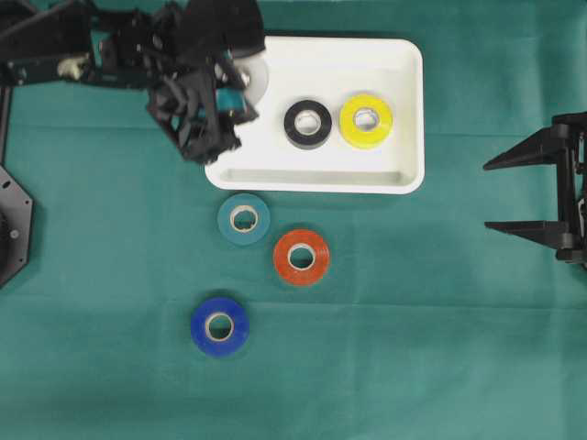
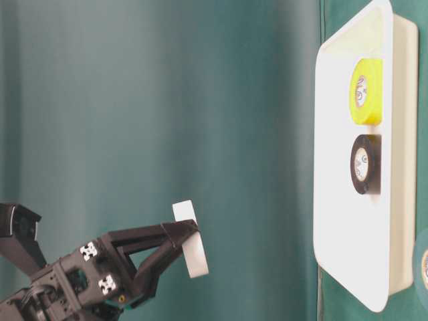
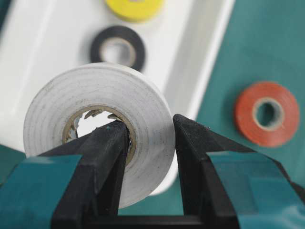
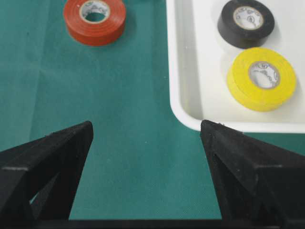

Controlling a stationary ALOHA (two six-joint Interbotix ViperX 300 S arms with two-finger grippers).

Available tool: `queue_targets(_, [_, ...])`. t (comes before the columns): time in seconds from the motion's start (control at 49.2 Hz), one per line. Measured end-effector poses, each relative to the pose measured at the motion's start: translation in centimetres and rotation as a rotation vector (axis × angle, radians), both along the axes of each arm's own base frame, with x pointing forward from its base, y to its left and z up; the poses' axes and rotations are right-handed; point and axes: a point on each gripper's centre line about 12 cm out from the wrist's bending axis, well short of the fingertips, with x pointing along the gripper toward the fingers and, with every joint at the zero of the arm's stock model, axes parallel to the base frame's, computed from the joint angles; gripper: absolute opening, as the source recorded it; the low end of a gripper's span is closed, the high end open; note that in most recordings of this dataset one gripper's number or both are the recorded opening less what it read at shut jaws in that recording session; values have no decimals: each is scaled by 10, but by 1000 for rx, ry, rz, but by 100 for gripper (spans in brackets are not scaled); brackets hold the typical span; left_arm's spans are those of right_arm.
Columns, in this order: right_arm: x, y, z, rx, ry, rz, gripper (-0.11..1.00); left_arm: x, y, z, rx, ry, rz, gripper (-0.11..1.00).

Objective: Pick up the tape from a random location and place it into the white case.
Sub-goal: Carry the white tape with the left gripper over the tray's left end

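I've got the left gripper clamped on the white tape over the white case's left end; right gripper jaws apart, far right.

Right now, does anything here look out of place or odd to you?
Nothing looks damaged or spilled. The left gripper holds a white roll on edge, one finger through its core, above the case. Black and yellow rolls lie flat inside.
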Motion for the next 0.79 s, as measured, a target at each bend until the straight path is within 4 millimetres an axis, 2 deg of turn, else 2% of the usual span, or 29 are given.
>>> queue_targets(0.142, [0, 0, 0, 0, 0, 0, 86, -1, 15, 1, 9, -4, 32, 25])
queue_targets(0.264, [0, 0, 0, 0, 0, 0, 86, -1, 20, 1, 20, -5, 32, 25])
queue_targets(0.793, [0, 0, 0, 3, 0, -1, 86, -1, 21, 1, 22, -7, 32, 25])
